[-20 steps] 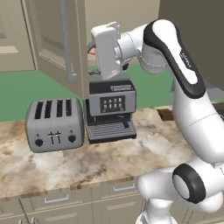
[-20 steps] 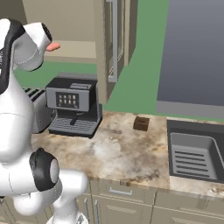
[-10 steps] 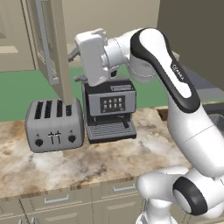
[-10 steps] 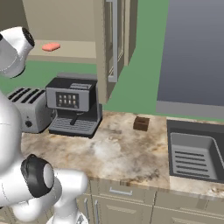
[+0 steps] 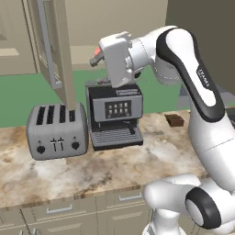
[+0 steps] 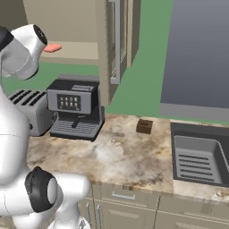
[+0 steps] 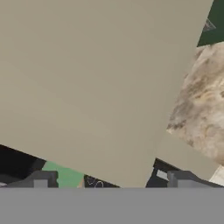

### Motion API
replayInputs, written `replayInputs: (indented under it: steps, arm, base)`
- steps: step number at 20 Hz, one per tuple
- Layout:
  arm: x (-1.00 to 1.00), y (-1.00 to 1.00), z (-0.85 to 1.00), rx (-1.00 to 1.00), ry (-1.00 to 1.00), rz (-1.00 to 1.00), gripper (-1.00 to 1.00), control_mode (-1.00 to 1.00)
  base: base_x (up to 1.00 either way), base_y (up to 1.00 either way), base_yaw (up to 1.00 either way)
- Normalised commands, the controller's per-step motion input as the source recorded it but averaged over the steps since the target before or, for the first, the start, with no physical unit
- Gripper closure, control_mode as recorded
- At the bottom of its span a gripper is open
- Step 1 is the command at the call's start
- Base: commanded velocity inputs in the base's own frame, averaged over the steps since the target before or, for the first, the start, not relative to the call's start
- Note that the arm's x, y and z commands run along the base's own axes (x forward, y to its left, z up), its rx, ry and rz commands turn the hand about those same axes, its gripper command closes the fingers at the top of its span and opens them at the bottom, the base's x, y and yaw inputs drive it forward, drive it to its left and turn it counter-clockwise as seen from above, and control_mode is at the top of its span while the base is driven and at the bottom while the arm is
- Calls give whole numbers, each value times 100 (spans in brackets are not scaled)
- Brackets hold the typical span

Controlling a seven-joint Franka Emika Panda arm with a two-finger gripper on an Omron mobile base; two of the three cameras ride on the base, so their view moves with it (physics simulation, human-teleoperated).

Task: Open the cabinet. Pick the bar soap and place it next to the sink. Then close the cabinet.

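Nearest the base, the mottled beige-and-brown stone counter (image 5: 69, 176) carried a silver four-slot toaster (image 5: 57, 132), with a black espresso machine with a small button panel (image 5: 114, 116) just beside it. A small dark brown block (image 6: 144, 126) lay on the counter between the machine and the dark grey rectangular metal sink with a ribbed bottom (image 6: 199, 154), which sat at the counter's right end.

Above the espresso machine, the two-finger gripper (image 7: 109, 181) was seen from the hand view with its dark tips standing wide apart and nothing between them; it was empty. That view faced a flat beige panel at close range.

Farther back, the beige wall cabinet with raised-panel doors and long silver bar handles (image 6: 117, 42) stood open, both doors swung out towards the room. The small flat salmon-pink bar soap with rounded corners (image 6: 53, 48) lay on the cabinet's shelf, just beyond the robot's wrist in the right base view and well apart from the sink.

Judgement: the step in hand was the pick. To do it well, the hand should square up to the shelf, clear the open door edges, set the tips either side of the bar across its narrow width, and only then close. A low, level approach would suit so flat an item; a skewed entry risks pushing it deeper.
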Motion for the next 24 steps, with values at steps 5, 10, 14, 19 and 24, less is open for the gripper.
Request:
replayInputs:
  steps: [5,10,14,19,24]
  arm:
    - [26,-43,-82,-14,0,-14,-100,-100]
    - [19,-34,-39,-19,-1,-20,-100,-100]
    - [0,-25,0,-14,0,-20,-100,-100]
    - [16,-2,9,-16,0,-21,-100,-100]
    - [71,0,-4,-24,0,-30,-100,-100]
  base:
    - [0,0,0]
    - [0,0,0]
    - [0,0,0]
    - [0,0,0]
    - [0,0,0]
